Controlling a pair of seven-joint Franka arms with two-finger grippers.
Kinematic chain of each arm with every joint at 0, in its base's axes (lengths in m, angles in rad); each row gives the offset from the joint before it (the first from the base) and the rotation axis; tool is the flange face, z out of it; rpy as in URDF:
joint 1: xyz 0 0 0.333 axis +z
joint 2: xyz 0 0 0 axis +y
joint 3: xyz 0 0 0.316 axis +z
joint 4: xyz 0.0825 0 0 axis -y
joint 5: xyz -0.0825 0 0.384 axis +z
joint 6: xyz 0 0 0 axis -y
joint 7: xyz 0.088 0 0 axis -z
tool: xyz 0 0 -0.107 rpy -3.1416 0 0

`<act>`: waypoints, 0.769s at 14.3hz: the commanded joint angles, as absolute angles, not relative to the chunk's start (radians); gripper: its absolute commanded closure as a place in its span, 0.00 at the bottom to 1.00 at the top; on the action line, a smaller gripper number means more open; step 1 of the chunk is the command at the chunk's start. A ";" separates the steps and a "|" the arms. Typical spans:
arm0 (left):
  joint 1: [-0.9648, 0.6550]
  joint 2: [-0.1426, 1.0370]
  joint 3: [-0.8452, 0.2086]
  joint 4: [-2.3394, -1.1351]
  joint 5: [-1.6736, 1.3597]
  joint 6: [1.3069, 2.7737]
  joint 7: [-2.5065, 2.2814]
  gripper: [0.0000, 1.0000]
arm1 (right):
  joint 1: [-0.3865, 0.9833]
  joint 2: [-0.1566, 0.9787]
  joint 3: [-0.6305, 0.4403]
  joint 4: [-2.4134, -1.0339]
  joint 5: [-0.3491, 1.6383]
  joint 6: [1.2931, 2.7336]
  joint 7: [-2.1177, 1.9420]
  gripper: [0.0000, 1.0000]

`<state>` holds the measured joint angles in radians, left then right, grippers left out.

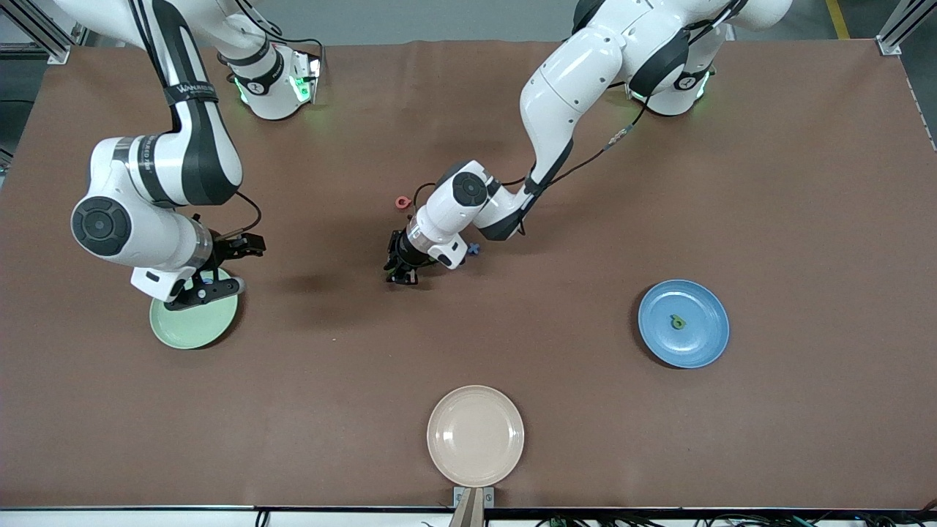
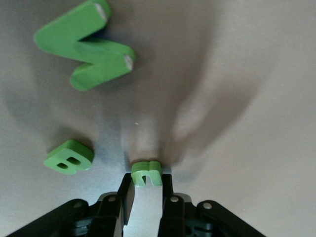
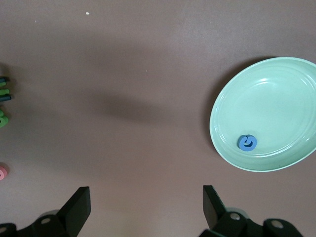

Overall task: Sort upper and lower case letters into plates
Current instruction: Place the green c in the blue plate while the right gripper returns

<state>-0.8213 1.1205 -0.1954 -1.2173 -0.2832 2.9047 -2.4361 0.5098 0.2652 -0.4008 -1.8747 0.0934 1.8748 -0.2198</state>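
Brown table [image 1: 768, 183], grey floor [image 1: 439, 18], aluminium frame posts [image 1: 902, 25] at corners.

One letter [image 1: 678, 321] lies in each of the pale green and blue plates.

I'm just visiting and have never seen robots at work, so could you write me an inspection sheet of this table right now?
Surface: brown table, bare over most of it.
Job's things: blue letter in the pale green plate; green letter in the blue plate; red letter on the table; green letters on the table in the left wrist view.
Clutter: cream plate, nothing in it.
Grippers: left gripper shut on a small green letter; right gripper open over the table beside the pale green plate.
Cables: black cable along the left arm.
Surroundings: metal frame posts at the corners.
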 commanded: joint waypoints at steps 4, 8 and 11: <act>-0.821 0.999 -0.120 -1.212 -0.252 2.789 -2.430 1.00 | 0.532 0.239 -0.402 -1.894 0.091 1.871 -0.184 0.00; -0.720 0.910 -0.080 -1.212 -0.157 2.617 -2.355 1.00 | 0.684 0.233 -0.400 -1.927 0.084 1.885 0.078 0.00; -0.625 0.844 -0.084 -1.226 -0.140 2.435 -2.069 1.00 | 0.813 0.238 -0.400 -1.980 0.095 1.977 0.222 0.00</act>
<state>-0.6718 0.9019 -0.0755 -1.1856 -0.1576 2.5313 -2.2191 0.7412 0.2652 -0.3914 -1.9089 0.0941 1.9088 0.1268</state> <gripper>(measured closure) 0.731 0.000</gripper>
